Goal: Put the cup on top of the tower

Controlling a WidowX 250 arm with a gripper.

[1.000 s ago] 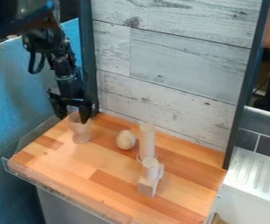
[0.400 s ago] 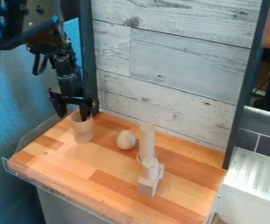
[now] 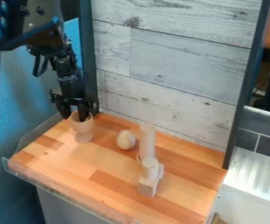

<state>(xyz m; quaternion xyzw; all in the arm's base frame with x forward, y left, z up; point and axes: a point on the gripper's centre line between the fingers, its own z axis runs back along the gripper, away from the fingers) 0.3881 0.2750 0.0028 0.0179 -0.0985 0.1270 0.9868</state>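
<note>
While the tool [image 3: 74, 118] hangs open at the rim of the cup [image 3: 83, 132], one finger inside, the pale tower [image 3: 147, 142] stands across the tabletop [image 3: 67, 164].

Left of centre, the gripper [image 3: 75, 117] hangs fingers apart at the cup [image 3: 83, 131]; mid-frame, an egg-shaped object [image 3: 126, 140] sits near the tower [image 3: 147, 142].
</note>
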